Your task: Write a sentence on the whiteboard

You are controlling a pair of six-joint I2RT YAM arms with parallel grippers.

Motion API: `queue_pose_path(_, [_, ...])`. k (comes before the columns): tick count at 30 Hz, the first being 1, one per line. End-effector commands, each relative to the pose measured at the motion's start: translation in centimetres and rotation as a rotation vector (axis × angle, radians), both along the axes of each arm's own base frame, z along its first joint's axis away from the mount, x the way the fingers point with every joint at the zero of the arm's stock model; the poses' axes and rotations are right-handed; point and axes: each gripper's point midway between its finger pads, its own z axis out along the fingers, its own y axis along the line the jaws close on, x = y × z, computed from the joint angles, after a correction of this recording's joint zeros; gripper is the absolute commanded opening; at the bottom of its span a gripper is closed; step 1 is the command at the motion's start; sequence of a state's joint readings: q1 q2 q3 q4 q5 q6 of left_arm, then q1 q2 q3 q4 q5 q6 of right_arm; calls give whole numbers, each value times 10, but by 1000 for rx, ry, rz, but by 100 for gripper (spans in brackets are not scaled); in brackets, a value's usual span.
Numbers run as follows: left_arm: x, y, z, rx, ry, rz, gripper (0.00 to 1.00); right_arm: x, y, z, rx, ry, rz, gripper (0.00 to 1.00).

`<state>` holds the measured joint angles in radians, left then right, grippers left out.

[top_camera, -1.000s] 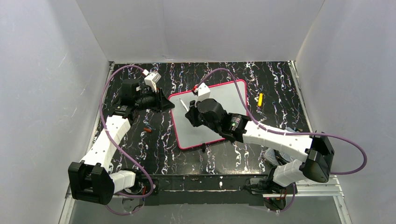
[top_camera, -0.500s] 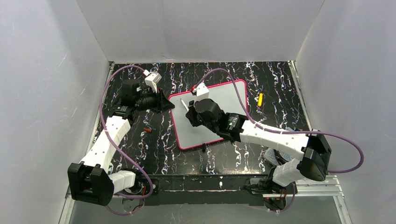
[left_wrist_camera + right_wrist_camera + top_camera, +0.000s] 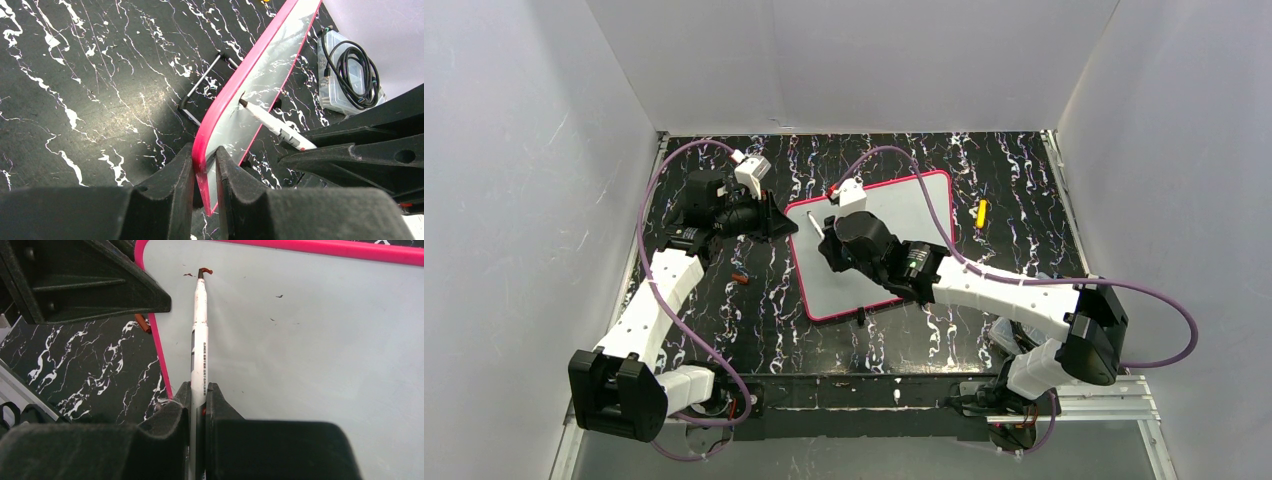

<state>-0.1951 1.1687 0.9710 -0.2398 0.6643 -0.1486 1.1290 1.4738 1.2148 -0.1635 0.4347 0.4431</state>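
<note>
Whiteboard (image 3: 834, 290) sits mid-frame on the bench (image 3: 764, 320). Our left jaws pinch its pink edge tight so it cannot slide. Our right jaws squeeze a white pen (image 3: 200, 340), tip at the board's upper left, where only a tiny red mark (image 3: 189, 275) shows.

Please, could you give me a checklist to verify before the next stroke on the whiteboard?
1. Whiteboard held steady: ok, the left end effector is shut on its pink frame.
2. Marker gripped: ok, the right end effector is shut on its white barrel.
3. Tip on the board: ok, it appears to touch near a corner.
4. Ink flowing: ok, small red-brown marks lie beside the tip.
5. Writing space: ok, the surface beyond is mostly blank.
6. Sentence finished: not ok, only first marks exist.
</note>
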Motion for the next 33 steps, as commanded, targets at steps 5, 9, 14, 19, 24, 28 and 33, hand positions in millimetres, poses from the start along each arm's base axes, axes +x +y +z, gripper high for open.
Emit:
queue_pose_path(5, [-14,-5,1,13,-18,-48,6,-7,13,2,3,12,42,1])
queue_pose_path(9, [-14,-4,2,17,-22,-44,6,-11,10,-6,-28,20,39,1])
queue_pose_path(14, [-14,-3,2,22,-23,-39,5,-11,-2,-9,-43,19,-19,1])
queue_pose_path(19, [-14,-2,2,23,-24,-36,4,-8,-17,-11,-58,15,-75,1])
queue_pose_path(24, [-14,-2,2,25,-24,-34,4,-9,-28,-18,-80,21,-103,1])
queue_pose_path(28, [-14,-2,2,25,-25,-34,4,-12,-32,-23,-91,35,-104,1])
queue_pose_path(33, [-14,-2,2,25,-23,-35,3,-18,-30,-32,-105,56,-75,1])
